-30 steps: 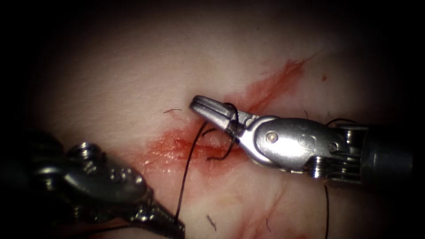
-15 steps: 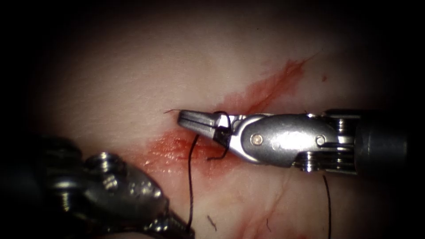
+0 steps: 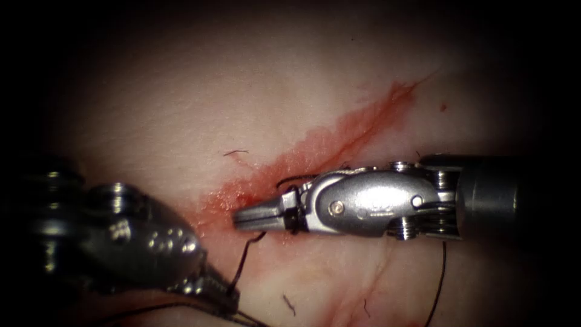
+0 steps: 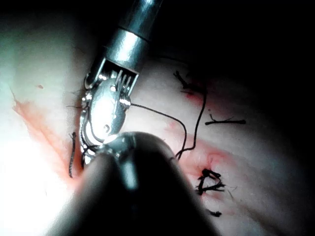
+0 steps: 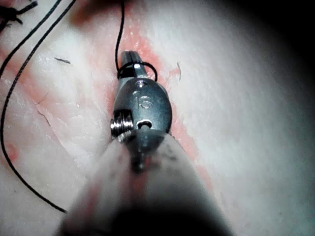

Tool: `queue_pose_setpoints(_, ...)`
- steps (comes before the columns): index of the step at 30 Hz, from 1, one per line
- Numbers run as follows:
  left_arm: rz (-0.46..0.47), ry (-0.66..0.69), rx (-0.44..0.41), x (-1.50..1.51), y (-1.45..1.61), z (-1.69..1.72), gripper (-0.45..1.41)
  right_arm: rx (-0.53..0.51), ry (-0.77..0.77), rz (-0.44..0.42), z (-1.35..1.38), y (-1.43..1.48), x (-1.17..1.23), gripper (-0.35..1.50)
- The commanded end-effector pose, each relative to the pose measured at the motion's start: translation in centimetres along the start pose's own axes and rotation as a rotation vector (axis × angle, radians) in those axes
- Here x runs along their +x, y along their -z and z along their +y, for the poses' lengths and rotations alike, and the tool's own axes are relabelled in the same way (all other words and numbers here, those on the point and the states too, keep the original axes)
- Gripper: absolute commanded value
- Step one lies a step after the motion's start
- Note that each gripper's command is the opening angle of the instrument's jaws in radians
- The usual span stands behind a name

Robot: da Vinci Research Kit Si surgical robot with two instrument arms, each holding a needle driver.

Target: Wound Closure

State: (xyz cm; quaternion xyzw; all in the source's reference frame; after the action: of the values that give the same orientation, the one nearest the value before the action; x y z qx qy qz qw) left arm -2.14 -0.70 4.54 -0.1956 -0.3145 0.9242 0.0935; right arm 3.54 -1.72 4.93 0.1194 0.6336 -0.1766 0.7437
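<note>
The cut (image 3: 339, 136) runs as a red line across the pale tissue (image 3: 181, 91). My right tool (image 3: 260, 218) reaches in from the right and lies low over the cut's lower end, jaws shut. A loop of dark thread (image 3: 295, 195) is wound around the base of its jaws; the same loop of thread (image 5: 149, 70) sits behind the right tool's tip (image 5: 129, 58). My left tool (image 3: 223, 298) sits left of the cut near the lower edge, shut on the thread (image 3: 242, 263), which rises in a short bent strand to just under the right jaws.
Another strand of thread (image 3: 440, 278) hangs below the right tool's wrist. Red fluid (image 3: 242, 194) stains the tissue around the cut. Earlier knots (image 4: 209, 181) and cut thread ends (image 4: 224, 121) lie on the tissue beyond the right tool's body (image 4: 106, 113).
The right tool has swung down and to the left across the cut, keeping the thread loop around its jaws. The left tool shifted left, and the strand between the tools got shorter and bent.
</note>
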Motion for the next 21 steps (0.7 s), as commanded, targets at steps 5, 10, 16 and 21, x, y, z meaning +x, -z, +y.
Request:
queue_pose_setpoints(5, 0.011, -0.065, 0.051, 0.06, 0.10, -0.09, -0.45, 0.124, 0.027, 0.055, 0.01, -0.14, 0.06, -0.35)
queue_pose_setpoints(10, 0.013, -0.122, 0.071, 0.05, 0.18, -0.15, -0.45, 0.211, 0.033, 0.112, -0.05, -0.19, 0.14, -0.35)
queue_pose_setpoints(16, -0.034, -0.137, 0.121, -0.05, 0.25, -0.24, -0.45, 0.213, -0.015, 0.202, -0.04, -0.11, 0.23, -0.35)
queue_pose_setpoints(21, -0.094, -0.149, 0.139, -0.13, 0.14, -0.24, -0.45, 0.128, -0.153, 0.323, 0.02, -0.04, 0.14, -0.35)
